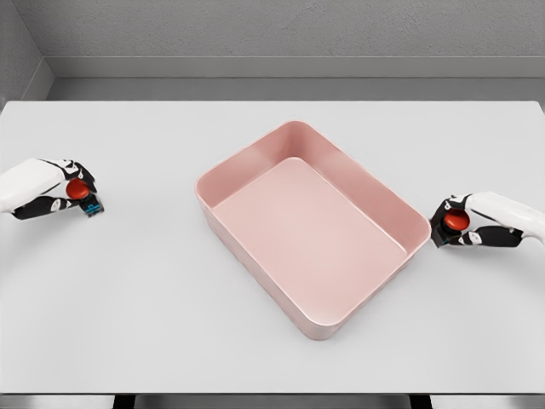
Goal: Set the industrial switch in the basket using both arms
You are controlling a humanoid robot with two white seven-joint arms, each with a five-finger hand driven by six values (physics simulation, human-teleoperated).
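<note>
Red buttons mark the two switches I can count, one in each robot hand. My left robot hand is clamped around the left switch, fingers curled over its red cap and dark body, low over the surface at the far left. My right robot hand grips the right switch the same way, just beside the near right corner of the basket. Neither switch is in the basket yet.

I judge these switches to be small, rigid and light, with hard plastic housings that will not deform under the fingers. The domed button looks smooth, so I would trust the boxy body for the hold, not the cap. A drop from low height probably would not hurt them.

Beyond them I count one pink basket, a shallow open tray turned at an angle in the middle of the surface, with nothing inside it. Its walls look low enough to clear easily from either side.
</note>
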